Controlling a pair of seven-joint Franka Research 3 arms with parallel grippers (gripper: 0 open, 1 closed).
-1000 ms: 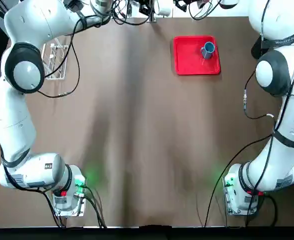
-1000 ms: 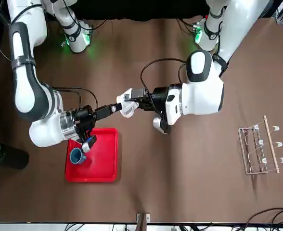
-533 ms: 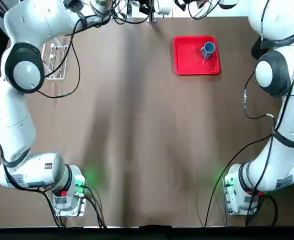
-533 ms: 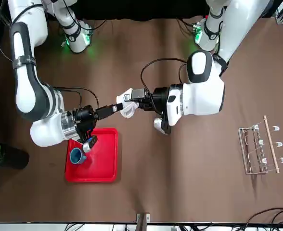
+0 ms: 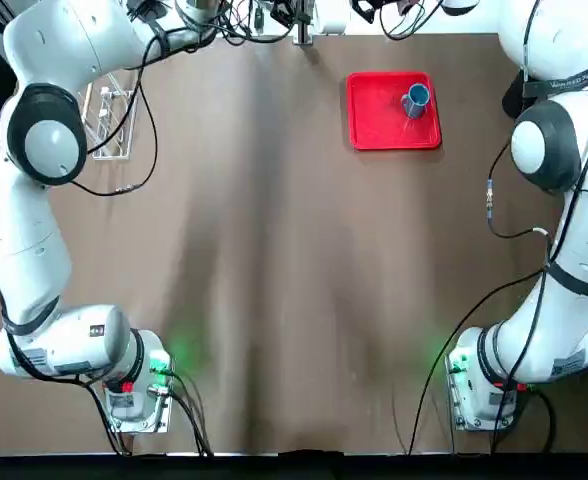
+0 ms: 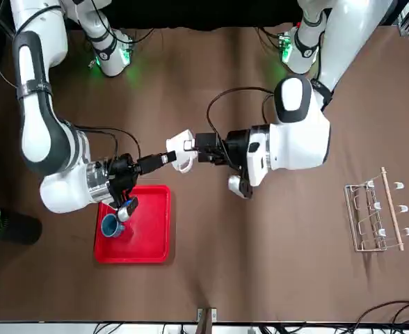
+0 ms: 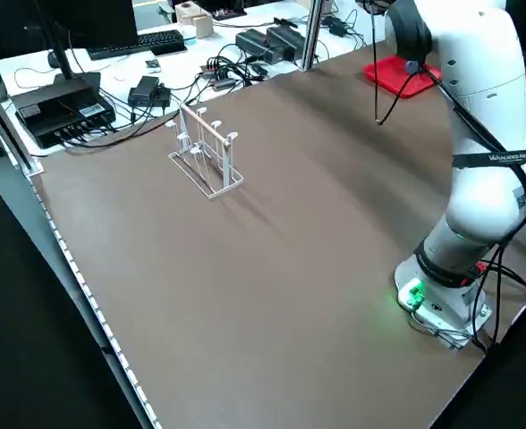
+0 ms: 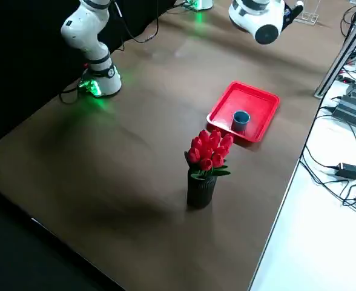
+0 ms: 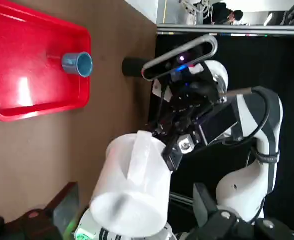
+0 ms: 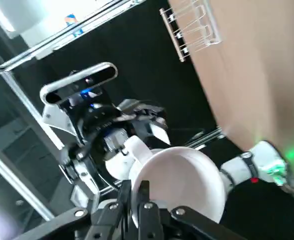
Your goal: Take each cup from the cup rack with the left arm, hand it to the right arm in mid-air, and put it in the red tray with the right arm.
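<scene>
Pinching white cup (image 10: 187,180) by its wall in right gripper (image 10: 132,187), mid-air between the arms. Holding left gripper (image 9: 134,197) with fingers spread wide, at the same cup. Seeing blue cup (image 5: 416,100) inside red tray (image 5: 369,125), cup rack (image 7: 205,152) standing on table (image 7: 245,295), well apart from tray.
</scene>
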